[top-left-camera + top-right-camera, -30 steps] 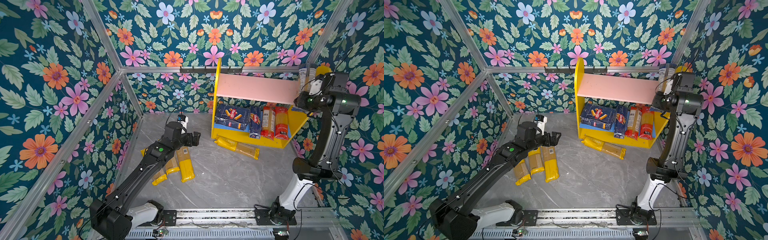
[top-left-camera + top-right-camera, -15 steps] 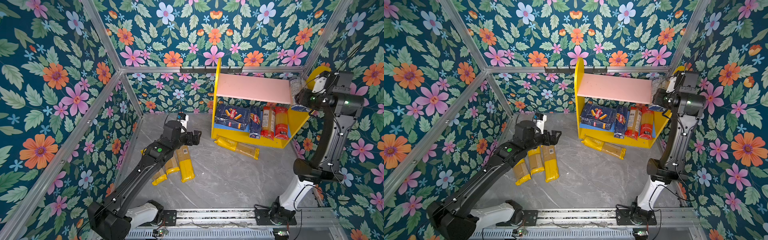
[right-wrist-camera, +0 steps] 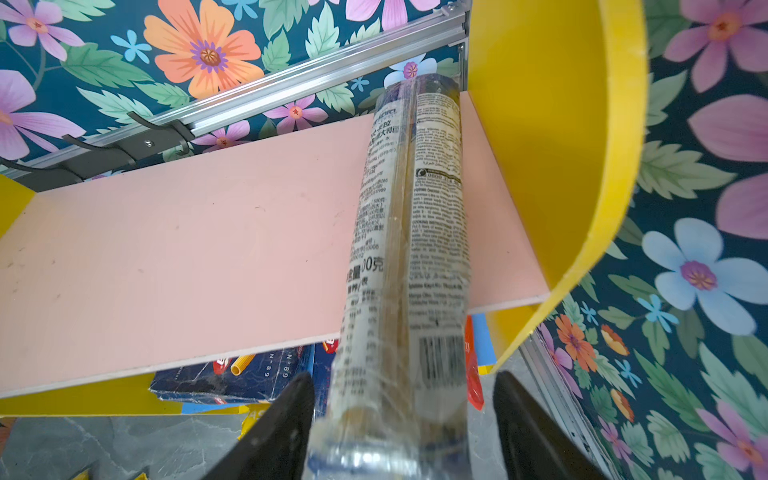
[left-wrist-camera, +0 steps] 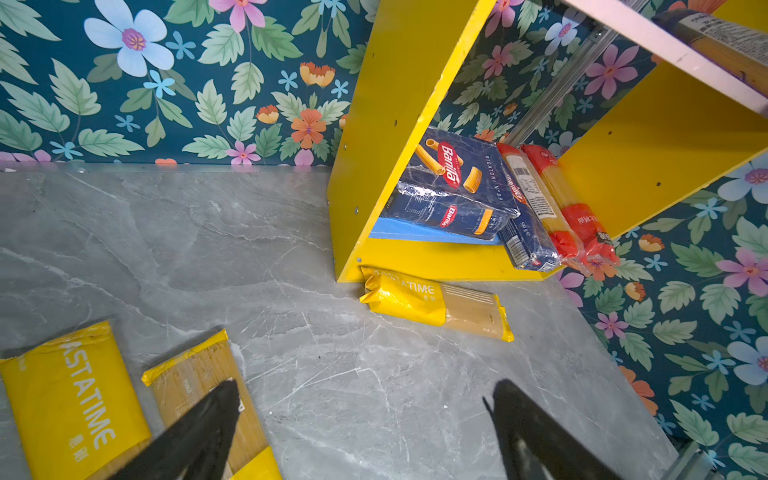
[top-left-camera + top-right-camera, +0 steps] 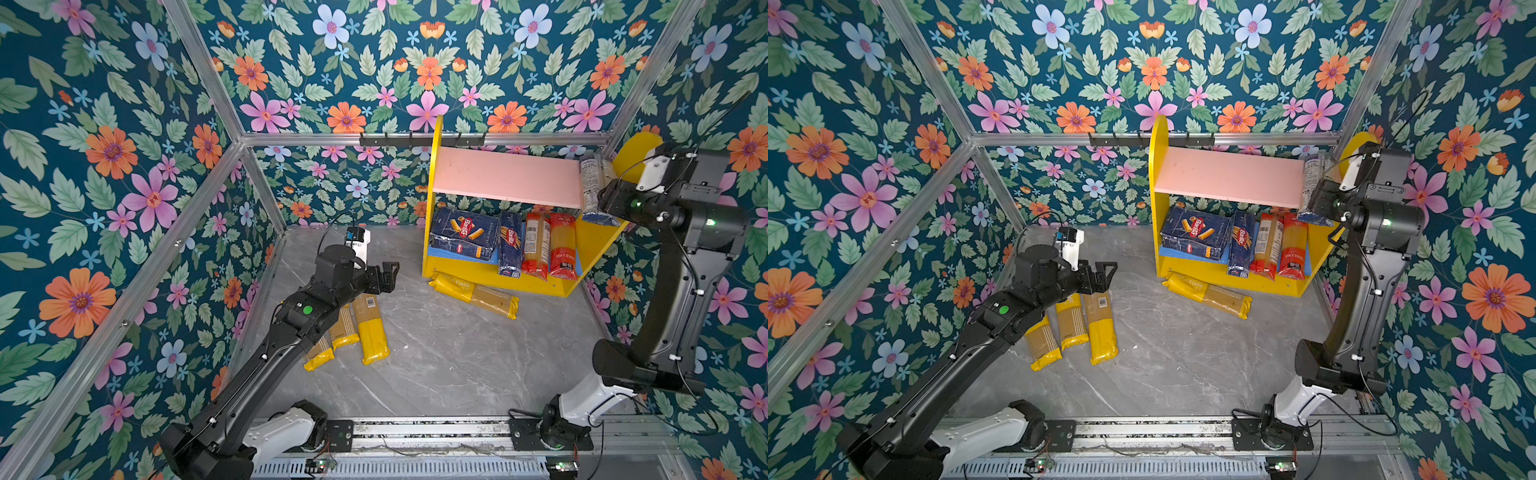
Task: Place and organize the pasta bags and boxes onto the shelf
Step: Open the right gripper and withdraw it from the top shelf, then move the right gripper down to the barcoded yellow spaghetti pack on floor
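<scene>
Reaching high at the upper right of both top views, the right arm (image 5: 685, 232) bends its wrist toward the shelf (image 5: 436, 199). The clear spaghetti bag (image 3: 411, 232), with a white printed label and a dark blue end, lies on the pink upper board (image 3: 187, 249) just beside the yellow side panel (image 3: 540, 145). Its near end hangs over the edge. The right jaws stand apart on both sides of this end, not closed on it. The left jaws, at middle left over the counter (image 5: 436, 353), are wide open and hold nothing.

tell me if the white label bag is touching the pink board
Touching. The right wrist view shows the white-label bag lying flat on the pink board, near end overhanging its front edge.
</scene>
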{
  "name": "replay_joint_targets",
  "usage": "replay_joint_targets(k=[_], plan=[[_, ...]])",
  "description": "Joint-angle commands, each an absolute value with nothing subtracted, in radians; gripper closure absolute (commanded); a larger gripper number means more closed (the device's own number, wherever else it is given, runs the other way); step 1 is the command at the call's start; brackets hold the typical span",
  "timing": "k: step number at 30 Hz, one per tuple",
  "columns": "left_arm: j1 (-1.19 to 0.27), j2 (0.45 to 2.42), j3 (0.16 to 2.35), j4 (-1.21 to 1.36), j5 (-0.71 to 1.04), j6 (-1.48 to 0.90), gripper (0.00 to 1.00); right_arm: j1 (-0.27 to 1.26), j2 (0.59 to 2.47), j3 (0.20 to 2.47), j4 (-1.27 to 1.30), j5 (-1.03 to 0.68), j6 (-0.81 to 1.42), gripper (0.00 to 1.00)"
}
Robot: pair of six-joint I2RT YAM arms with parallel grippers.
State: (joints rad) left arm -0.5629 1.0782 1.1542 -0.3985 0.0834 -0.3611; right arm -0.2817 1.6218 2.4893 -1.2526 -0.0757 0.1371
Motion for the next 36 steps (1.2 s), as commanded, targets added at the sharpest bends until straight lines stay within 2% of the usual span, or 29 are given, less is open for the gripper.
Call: replay_joint_targets(k=[1, 10, 13, 19, 27, 36], plan=[[-0.561, 1.053, 1.146, -0.411, 0.074, -0.365, 0.03, -0.281, 1.534, 2.420, -1.198, -0.101, 0.150, 0.01], [-0.561, 0.934, 1.040, -0.480, -0.043, -0.398, 0.02, -0.204, 1.104, 1.821, -1.079, -0.186, 0.243, 0.01], [-0.561, 0.871, 0.974, -0.486, -0.043, -0.437, 0.02, -0.153, 0.970, 1.675, -1.079, -0.222, 0.290, 0.01], [-0.561, 0.793, 0.879, -0.533, -0.075, -0.488, 0.02, -0.149, 0.765, 1.421, -1.078, -0.365, 0.370, 0.01], [-0.561, 0.735, 0.850, -0.577, -0.093, -0.511, 0.01, -0.147, 0.626, 1.172, -1.049, -0.462, 0.418, 0.02], [-0.561, 0.762, 0.876, -0.589, -0.104, -0.501, 0.01, -0.125, 0.672, 1.108, -0.980, -0.474, 0.407, 0.03]])
